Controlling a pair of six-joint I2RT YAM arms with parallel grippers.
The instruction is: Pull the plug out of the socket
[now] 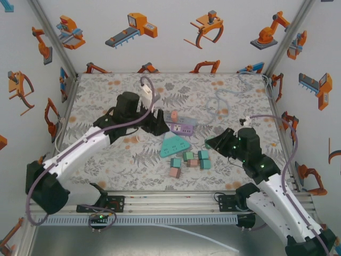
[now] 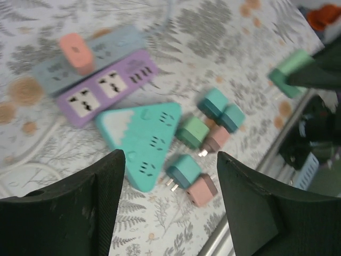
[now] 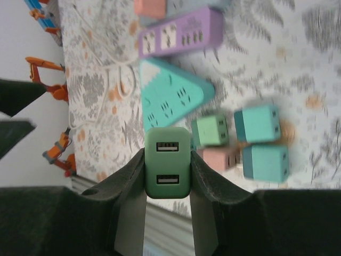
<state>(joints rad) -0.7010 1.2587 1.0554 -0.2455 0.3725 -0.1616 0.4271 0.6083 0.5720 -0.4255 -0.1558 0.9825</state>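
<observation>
R gripper (image 3: 168, 153) clamped on green USB plug (image 3: 167, 170), plug free of any socket, just right of teal triangle socket (image 1: 175, 144). L gripper (image 1: 159, 126) fingers wide apart, just left of purple strip (image 1: 181, 128). Pink plug (image 2: 76, 50) sits in grey-blue strip (image 2: 114, 45) on far side of purple strip. Loose plugs (image 1: 189, 160) clustered near side of triangle.

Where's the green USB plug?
Right wrist view: green USB plug clamped in the right gripper, left of the loose plugs and below the teal socket.
</observation>
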